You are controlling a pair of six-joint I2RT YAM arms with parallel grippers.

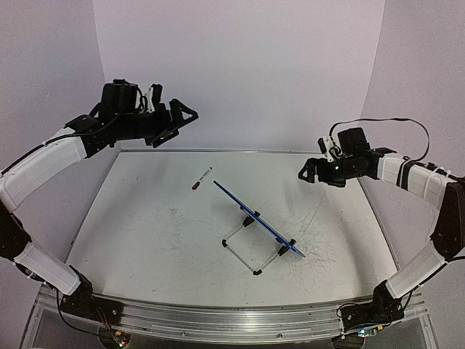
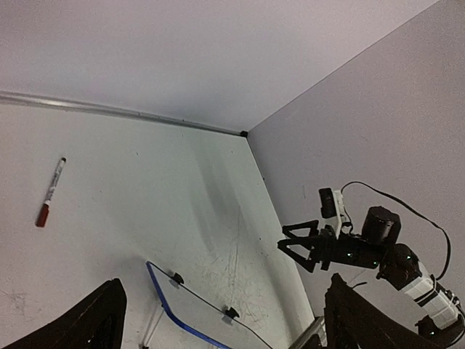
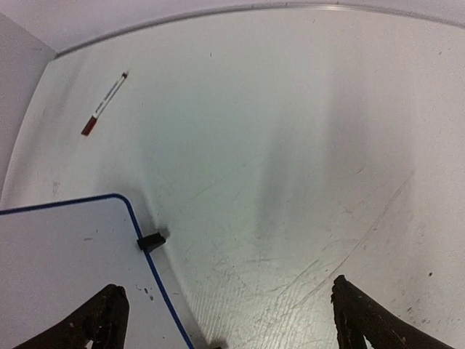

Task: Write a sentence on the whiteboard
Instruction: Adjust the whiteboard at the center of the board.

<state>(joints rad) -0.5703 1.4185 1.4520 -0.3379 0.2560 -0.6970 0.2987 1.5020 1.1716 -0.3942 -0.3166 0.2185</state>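
**Board blank where I can see it, marker not yet picked up**

Top view: the whiteboard [image 1: 258, 218] stands tilted on its wire stand [image 1: 243, 251] around the middle of the worktop [image 1: 138, 233]. From here it is almost edge-on, so I cannot read its face. The marker [image 1: 202, 178] lies flat on the worktop just beyond the board's far end, touching nothing. Both arms hang high and well apart from board and marker. The left fingers [image 1: 186, 113] are spread wide and empty, and so are the right fingers [image 1: 306, 173].

Left wrist view: my own finger tips frame the bottom corners, parted, with nothing between them. I see the board's back edge and two clip feet [image 2: 176, 278], and the marker off to the left. This view shows the other arm's fingers from the side, plainly apart.

Right wrist view: the one look at the writing face – a corner of the board at lower left, white apart from a few faint specks. No sentence shows on that part; the rest is out of frame.

My read is that we are at the opening step. The next move calls for one arm to come down over the marker, line its fingers across the barrel and close. Uncapping may need the second arm – I cannot tell if the cap is on.
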